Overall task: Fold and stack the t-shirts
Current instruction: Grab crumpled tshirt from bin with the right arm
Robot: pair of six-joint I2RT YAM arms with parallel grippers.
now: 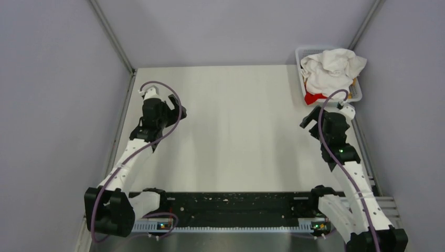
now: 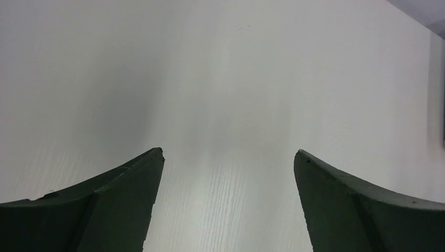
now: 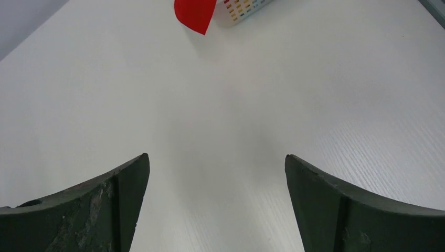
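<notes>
The white t-shirt [image 1: 333,67] lies crumpled on top of the basket [image 1: 359,94] at the far right corner of the tabletop [image 1: 236,126], spilling over its rim. A red t-shirt [image 1: 313,98] hangs out at the basket's near-left side. The left fingers [image 2: 94,210] are spread wide, holding nothing, over the tabletop near its left edge. The right fingers [image 3: 357,210] — also spread, empty — sit near the right edge, just short of the basket.

White mesh basket [image 1: 358,93] sits at the far-right corner of the white surface [image 1: 236,131]. Plain grey walls [image 1: 52,79] on three sides.
</notes>
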